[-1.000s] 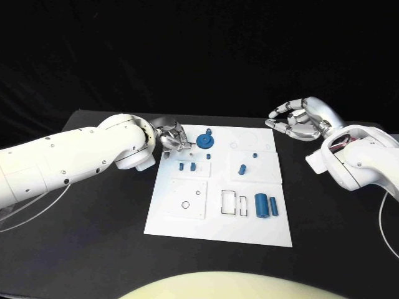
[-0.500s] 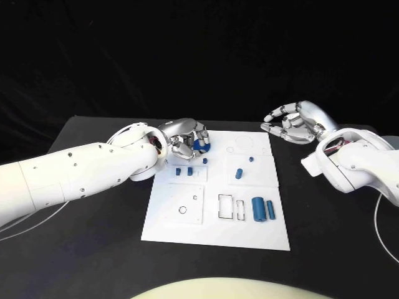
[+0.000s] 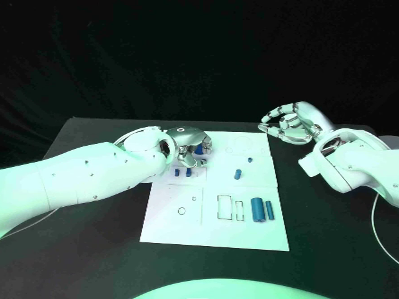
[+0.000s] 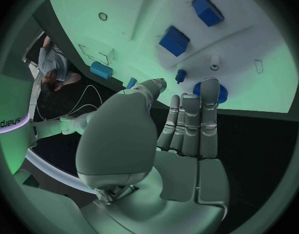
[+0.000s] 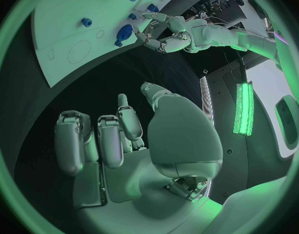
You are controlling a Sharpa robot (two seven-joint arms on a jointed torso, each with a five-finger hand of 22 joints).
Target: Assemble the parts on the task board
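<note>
left silver hand hovers, fingers extended and empty, over the round blue disc part at the white task board's far corner; looks small, rigid, slick, so pinch its rim. right silver hand hangs loosely curled, empty.

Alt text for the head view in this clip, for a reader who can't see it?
The robot's left hand hovers over the far left corner of the white task board, fingers empty, just short of a round blue part. The right hand is raised off the board's far right corner, holding nothing. Two blue cylinders lie near the board's right edge.
</note>
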